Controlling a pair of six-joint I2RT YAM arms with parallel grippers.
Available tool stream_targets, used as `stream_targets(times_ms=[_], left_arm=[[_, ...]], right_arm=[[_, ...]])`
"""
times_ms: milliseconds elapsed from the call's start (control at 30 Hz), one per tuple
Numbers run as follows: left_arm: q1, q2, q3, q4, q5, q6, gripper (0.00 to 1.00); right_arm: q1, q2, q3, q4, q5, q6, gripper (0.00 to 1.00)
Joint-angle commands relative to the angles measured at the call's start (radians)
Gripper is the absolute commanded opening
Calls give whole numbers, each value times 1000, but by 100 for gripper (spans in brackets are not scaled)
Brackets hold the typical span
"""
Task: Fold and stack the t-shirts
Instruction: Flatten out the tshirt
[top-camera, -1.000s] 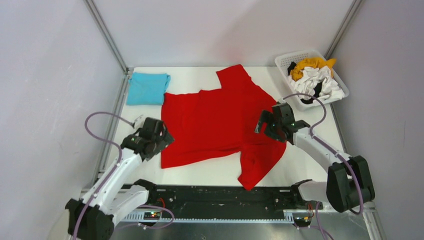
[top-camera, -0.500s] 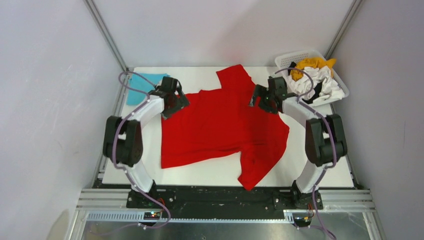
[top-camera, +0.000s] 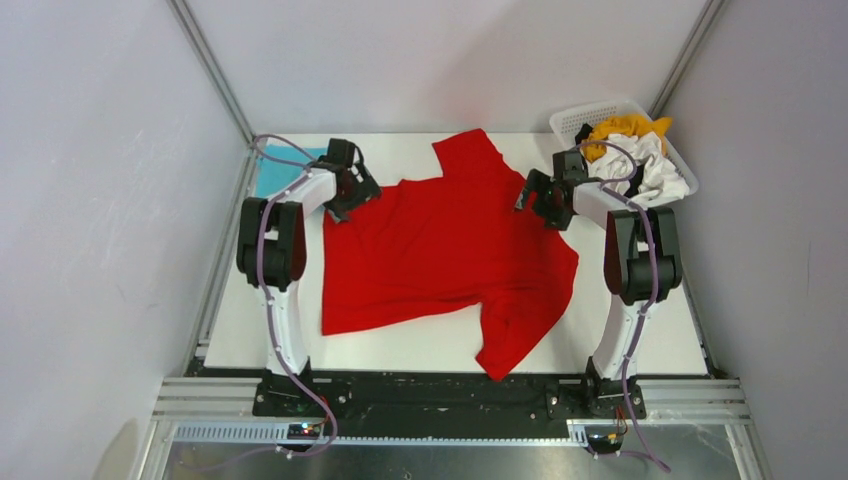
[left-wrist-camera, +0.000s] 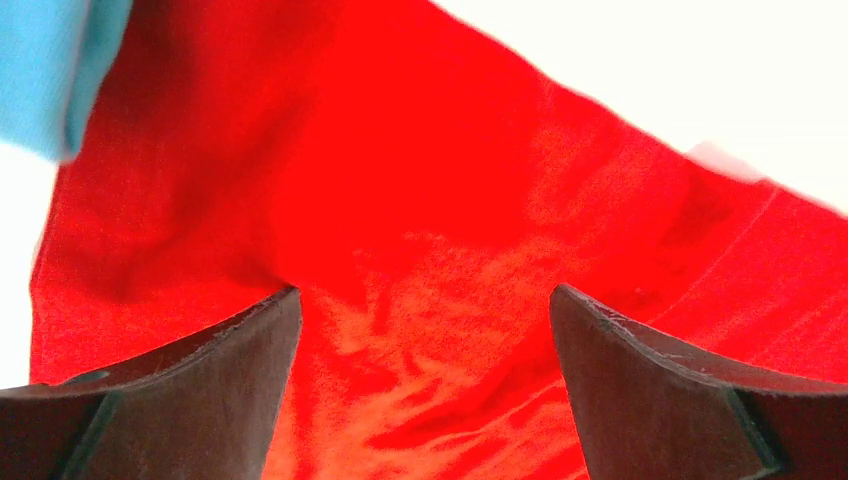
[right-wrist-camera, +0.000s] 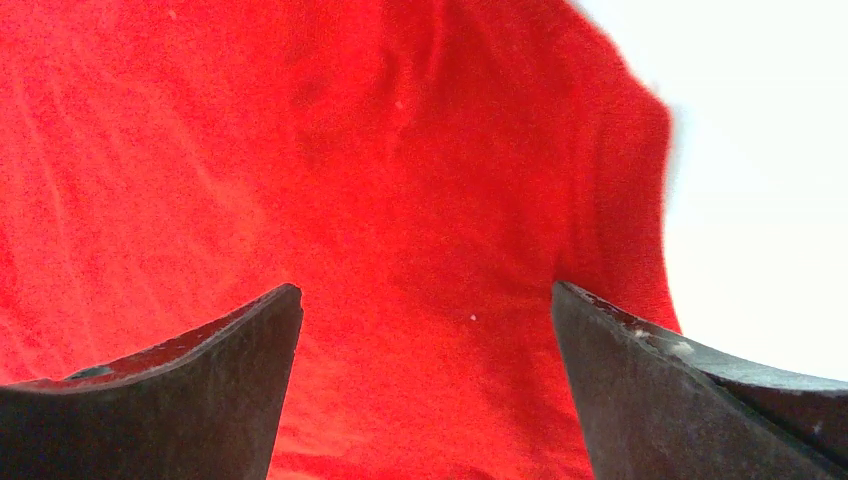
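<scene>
A large red t-shirt (top-camera: 445, 245) lies spread flat on the white table, one sleeve toward the back, one toward the front. My left gripper (top-camera: 352, 196) is open right over its far left corner; red cloth (left-wrist-camera: 430, 250) fills the gap between the fingers. My right gripper (top-camera: 535, 198) is open over its far right edge, with red cloth (right-wrist-camera: 400, 200) between the fingers. A folded turquoise t-shirt (top-camera: 268, 180) lies at the back left, partly hidden by my left arm; its edge shows in the left wrist view (left-wrist-camera: 45, 70).
A white lattice basket (top-camera: 672, 195) at the back right holds orange-yellow (top-camera: 625, 127), white (top-camera: 645, 165) and black shirts. Bare white table (top-camera: 420, 345) lies in front of the red shirt. Grey walls close in both sides.
Both arms have stretched from mid-table to the far side. The left gripper now sits over the shirt's far left corner, the right over its far right edge. The shirt has not moved.
</scene>
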Motion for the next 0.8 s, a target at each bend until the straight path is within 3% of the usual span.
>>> stream_targets(times_ms=[0, 200, 467, 600, 767], left_arm=[[23, 97, 90, 11, 88, -10, 100], [37, 184, 228, 6, 128, -9, 100], [62, 227, 388, -31, 152, 4, 100], [61, 129, 405, -65, 140, 60, 100], [39, -142, 190, -73, 78, 108, 100]], right_arm=[[-38, 16, 26, -71, 33, 32, 100], [-74, 10, 21, -86, 98, 50, 99], [-54, -54, 25, -52, 45, -18, 99], [15, -159, 73, -128, 108, -114, 99], [128, -370, -28, -216, 215, -119, 99]])
